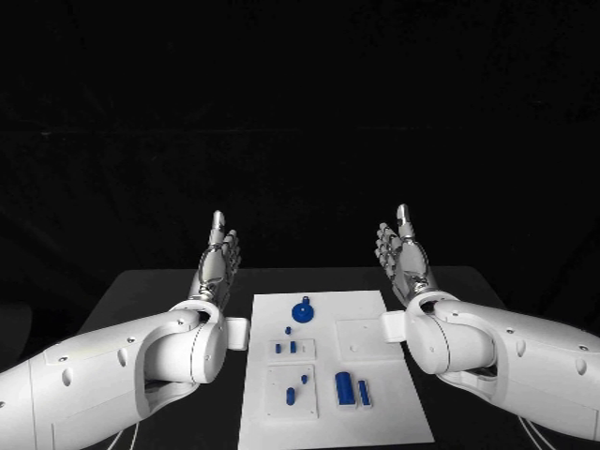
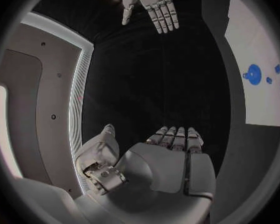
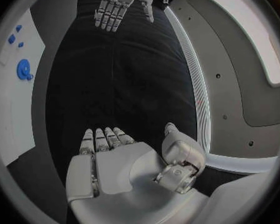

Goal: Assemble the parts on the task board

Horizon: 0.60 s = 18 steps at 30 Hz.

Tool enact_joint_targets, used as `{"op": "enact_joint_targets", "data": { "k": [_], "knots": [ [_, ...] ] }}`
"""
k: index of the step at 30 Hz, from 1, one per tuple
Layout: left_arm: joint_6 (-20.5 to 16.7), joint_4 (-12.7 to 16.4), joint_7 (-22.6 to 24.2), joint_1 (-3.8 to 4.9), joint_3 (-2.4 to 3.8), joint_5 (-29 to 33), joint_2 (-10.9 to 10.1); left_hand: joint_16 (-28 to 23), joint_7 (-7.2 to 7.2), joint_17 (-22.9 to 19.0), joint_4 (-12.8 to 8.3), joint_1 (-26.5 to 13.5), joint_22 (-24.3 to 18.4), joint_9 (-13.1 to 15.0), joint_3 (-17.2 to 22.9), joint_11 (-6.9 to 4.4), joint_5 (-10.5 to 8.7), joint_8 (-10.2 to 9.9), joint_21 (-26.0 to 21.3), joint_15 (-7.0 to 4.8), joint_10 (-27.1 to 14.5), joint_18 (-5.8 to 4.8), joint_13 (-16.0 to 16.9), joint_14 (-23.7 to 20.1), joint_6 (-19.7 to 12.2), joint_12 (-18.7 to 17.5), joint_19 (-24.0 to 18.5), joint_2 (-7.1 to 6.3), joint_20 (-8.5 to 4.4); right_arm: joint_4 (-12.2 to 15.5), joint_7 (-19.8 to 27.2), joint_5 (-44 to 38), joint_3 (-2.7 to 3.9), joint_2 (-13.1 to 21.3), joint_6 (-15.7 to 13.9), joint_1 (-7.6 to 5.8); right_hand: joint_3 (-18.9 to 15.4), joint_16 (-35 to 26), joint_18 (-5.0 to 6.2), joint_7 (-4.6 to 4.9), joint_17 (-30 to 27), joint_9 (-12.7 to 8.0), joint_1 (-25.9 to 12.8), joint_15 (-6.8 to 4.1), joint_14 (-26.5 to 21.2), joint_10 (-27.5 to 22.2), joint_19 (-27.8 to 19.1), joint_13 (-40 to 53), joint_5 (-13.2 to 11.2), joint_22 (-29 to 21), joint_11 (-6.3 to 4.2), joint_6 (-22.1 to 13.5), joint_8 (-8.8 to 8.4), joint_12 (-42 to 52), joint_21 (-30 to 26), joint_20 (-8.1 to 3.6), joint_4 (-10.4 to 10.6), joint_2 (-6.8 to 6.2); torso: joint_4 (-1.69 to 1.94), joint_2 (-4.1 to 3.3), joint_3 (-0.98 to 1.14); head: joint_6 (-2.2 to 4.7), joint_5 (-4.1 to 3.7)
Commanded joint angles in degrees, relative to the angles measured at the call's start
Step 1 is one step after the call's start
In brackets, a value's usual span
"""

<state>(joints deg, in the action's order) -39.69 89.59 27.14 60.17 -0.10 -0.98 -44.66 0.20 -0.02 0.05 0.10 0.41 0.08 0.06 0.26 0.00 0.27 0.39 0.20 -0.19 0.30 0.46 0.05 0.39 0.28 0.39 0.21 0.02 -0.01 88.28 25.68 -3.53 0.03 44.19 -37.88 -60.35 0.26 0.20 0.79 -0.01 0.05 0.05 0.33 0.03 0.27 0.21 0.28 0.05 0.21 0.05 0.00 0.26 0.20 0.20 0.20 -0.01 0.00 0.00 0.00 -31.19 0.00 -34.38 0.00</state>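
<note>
The white task board lies in the middle of the black table. A round blue part lies near its far end. Several smaller blue parts sit closer to me, among them two upright blocks. My left hand is raised left of the board, fingers straight and close together, holding nothing. My right hand mirrors it on the right, also empty. The left wrist view has my left hand, the right hand, the board and the round part. The right wrist view has my right hand and the left hand.
The black table stretches out on both sides of the board, and its far edge runs just behind the hands. The right wrist view shows the board with the round blue part on it.
</note>
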Motion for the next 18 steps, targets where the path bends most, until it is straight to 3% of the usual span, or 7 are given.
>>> {"op": "enact_joint_targets", "data": {
  "k": [1,18],
  "knots": [
    [-4.4,0.4,2.7,-0.01,0.1,1.0,0.0,-0.2,0.02,-0.1,-0.1,-0.4,-0.1,-0.1,-0.3,0.0,-0.27,-0.4,-0.2,0.19,-0.3,-0.46,-0.1,-0.4,-0.3,-0.4,-0.2,-0.02,0.01,1.4,4.0,3.4,-0.02,0.4,-6.0,0.16,-0.3,-0.2,-0.79,0.01,0.0,0.0,-0.3,-0.03,-0.3,-0.2,-0.3,0.0,-0.2,-0.1,0.0,-0.3,-0.2,-0.2,-0.2,0.01,0.0,0.0,0.0,0.01,0.0,0.0,0.0],
    [-4.4,0.4,2.7,-0.01,0.1,1.0,0.0,-0.2,0.02,-0.1,-0.1,-0.4,-0.1,-0.1,-0.3,0.0,-0.27,-0.4,-0.2,0.19,-0.3,-0.46,-0.1,-0.4,-0.3,-0.4,-0.2,-0.02,0.01,1.7,4.1,3.5,-0.03,0.5,-6.2,0.19,-0.3,-0.2,-0.79,0.01,0.0,0.0,-0.3,-0.03,-0.3,-0.2,-0.3,0.0,-0.2,-0.1,0.0,-0.3,-0.2,-0.2,-0.2,0.01,0.0,0.0,0.0,0.01,0.0,0.0,0.0]
  ]
}}
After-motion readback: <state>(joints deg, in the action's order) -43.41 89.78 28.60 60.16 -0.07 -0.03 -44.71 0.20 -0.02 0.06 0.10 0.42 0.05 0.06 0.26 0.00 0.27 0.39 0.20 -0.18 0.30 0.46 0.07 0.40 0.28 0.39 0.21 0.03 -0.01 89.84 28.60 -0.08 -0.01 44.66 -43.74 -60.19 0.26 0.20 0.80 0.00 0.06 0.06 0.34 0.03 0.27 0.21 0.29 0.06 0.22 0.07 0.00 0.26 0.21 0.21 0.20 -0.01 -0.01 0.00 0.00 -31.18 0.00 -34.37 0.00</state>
